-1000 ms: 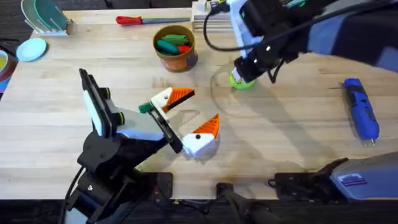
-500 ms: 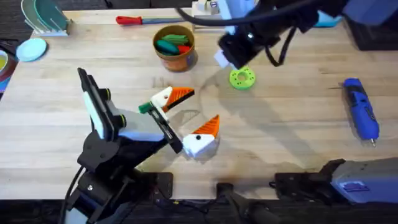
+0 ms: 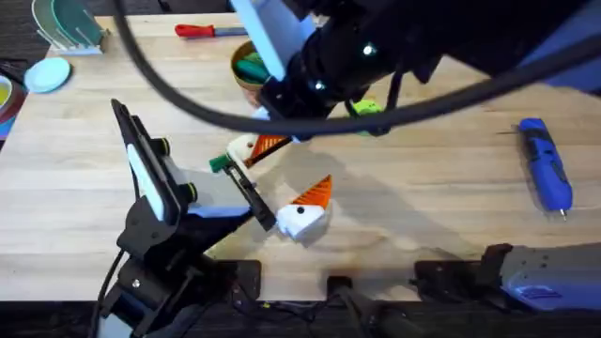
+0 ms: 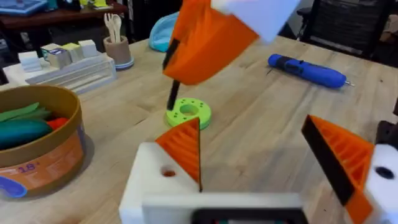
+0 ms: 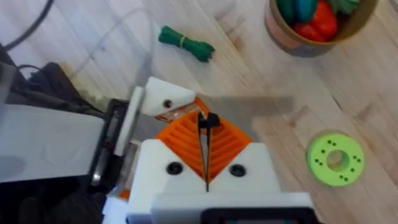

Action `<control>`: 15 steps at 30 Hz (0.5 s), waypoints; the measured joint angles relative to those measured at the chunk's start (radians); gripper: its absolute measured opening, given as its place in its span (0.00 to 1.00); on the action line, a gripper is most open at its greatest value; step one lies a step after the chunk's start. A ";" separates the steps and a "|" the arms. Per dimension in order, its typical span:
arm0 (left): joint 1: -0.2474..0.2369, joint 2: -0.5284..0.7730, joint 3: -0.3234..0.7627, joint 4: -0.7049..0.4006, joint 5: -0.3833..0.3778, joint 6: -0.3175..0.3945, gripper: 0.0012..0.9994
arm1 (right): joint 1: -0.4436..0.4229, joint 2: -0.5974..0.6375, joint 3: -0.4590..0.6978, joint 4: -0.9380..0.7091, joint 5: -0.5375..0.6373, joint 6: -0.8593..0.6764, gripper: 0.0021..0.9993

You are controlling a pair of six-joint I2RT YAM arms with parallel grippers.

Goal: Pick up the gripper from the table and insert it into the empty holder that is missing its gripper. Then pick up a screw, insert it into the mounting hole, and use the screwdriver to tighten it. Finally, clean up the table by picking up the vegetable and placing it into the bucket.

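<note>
Orange ribbed pads point(image 5: 186, 140) of the right gripper point(image 5: 207, 124) show its jaws clamped on a small black screw point(image 5: 209, 119), just above the white holder point(image 5: 155, 93) near the overhead frame's centre. There the orange gripper point(image 4: 183, 146) is moving. The left gripper point(image 4: 252, 137) has its jaws wide apart. I judge that slight misalignment with the mounting hole point(image 4: 168, 172) could tip the screw, dropping it onto the tabletop point(image 3: 423, 188).
</note>
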 joint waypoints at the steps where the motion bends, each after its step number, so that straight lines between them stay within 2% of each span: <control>1: 0.000 0.000 0.000 0.000 0.000 0.001 0.99 | 0.011 0.000 0.000 0.008 -0.003 0.008 0.00; 15: 0.000 0.000 0.000 0.000 0.000 0.006 0.99 | 0.064 0.020 0.000 0.043 -0.007 0.064 0.00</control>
